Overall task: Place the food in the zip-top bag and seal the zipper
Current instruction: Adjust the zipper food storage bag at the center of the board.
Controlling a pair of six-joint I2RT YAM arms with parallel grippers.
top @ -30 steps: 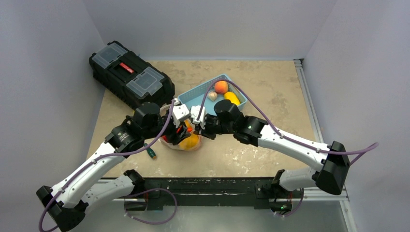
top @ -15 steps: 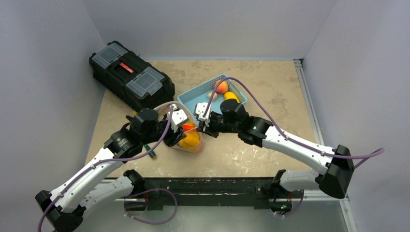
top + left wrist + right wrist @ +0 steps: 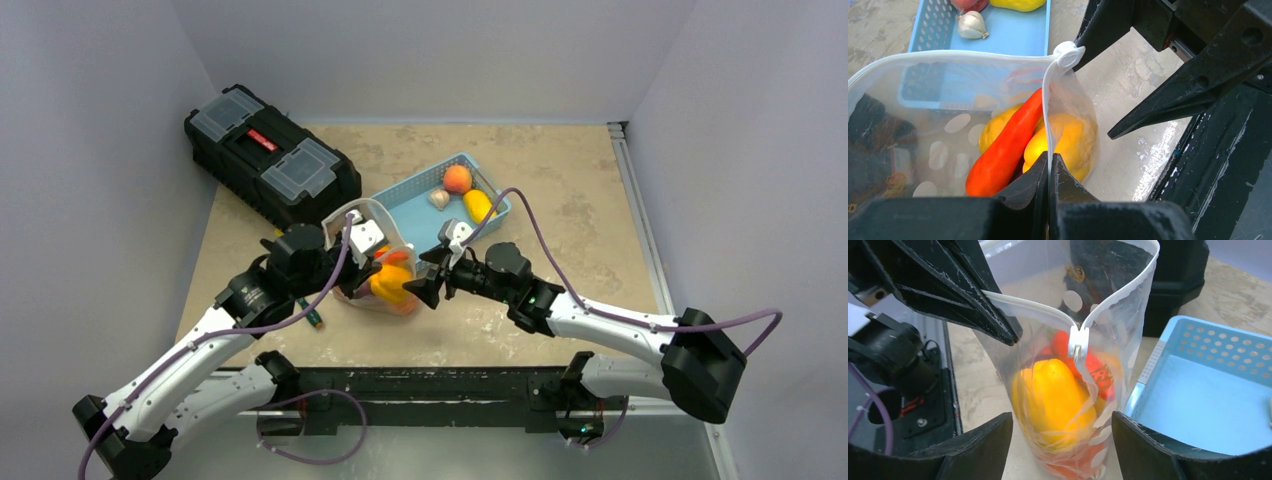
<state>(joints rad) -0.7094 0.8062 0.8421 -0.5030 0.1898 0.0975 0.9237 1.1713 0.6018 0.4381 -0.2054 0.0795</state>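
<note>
At the centre of the worktop [image 3: 560, 180], the zip-top bag [image 3: 395, 290] is held up with its mouth agape, a yellow pepper [image 3: 1053, 390] and a red chilli [image 3: 1003, 145] inside. The left fingers [image 3: 1044, 172] are clenched on the zipper [image 3: 948, 54] strip. The right fingers [image 3: 422, 283] are released, spread either side of the bag just short of the white slider [image 3: 1078, 342]. We see three risks. If the right fingers close off target, they pinch film rather than the slider. A pull on the slider could drag the thin strip out of the single left pinch and tip the floppy bag. Sealing now would shut out the peach [image 3: 457, 179], garlic [image 3: 970, 26] and yellow fruit [image 3: 479, 203] lying in the blue basket [image 3: 415, 210] at upper centre. Only the top view gives us that whole layout, with the black toolbox [image 3: 270, 155] at upper left and a green-handled screwdriver [image 3: 312, 317] beside the left arm. The left wrist view shows us the pinch itself, at lower centre. The right wrist view shows us the slider at the point where the two lips meet, with the mouth open beyond it.
</note>
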